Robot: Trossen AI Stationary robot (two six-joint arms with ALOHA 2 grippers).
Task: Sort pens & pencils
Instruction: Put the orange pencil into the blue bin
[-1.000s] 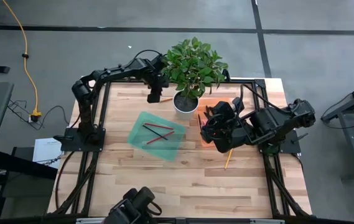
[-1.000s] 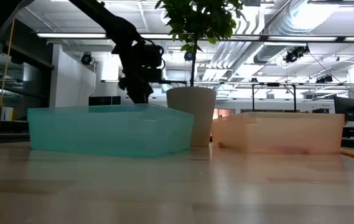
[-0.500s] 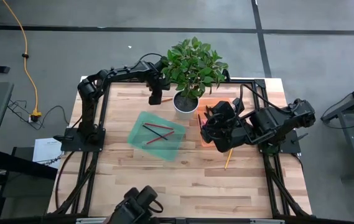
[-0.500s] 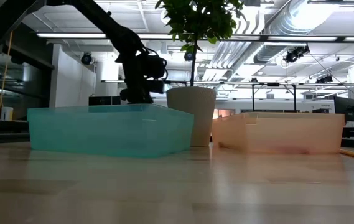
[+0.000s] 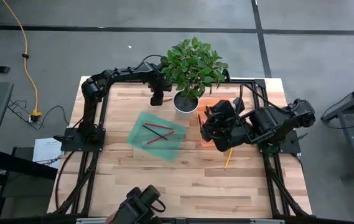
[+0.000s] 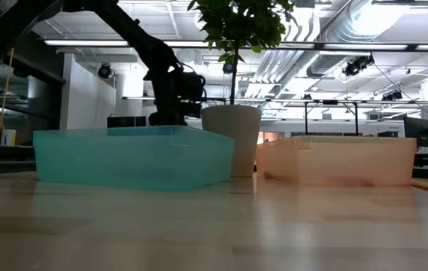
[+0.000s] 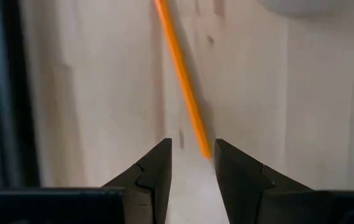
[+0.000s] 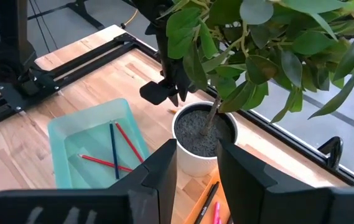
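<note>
So there's this wooden desk (image 5: pixel 164 174) with a potted plant (image 5: pixel 192 65) at the back middle, white pot and all. Just in front and to the left of the pot sits a teal tray (image 5: pixel 157 135), and it's got three sticks in it: two thin red pencils (image 5: pixel 153 128) and one dark pen (image 8: pixel 112 148) lying across each other. On the other side of the pot there's an orange tray (image 6: pixel 349 159), mostly hidden under the right arm from above, but a pink pen (image 8: pixel 216 211) and a dark one show in it. The right gripper (image 5: pixel 213 127) hangs over that orange tray, jaws apart with nothing between them. The left gripper (image 5: pixel 156 98) is down near the desk just left of the pot, jaws spread over a loose orange pencil (image 7: pixel 183 74). Another yellow pencil (image 5: pixel 227 160) lies on the bare desk in front of the orange tray.
</note>
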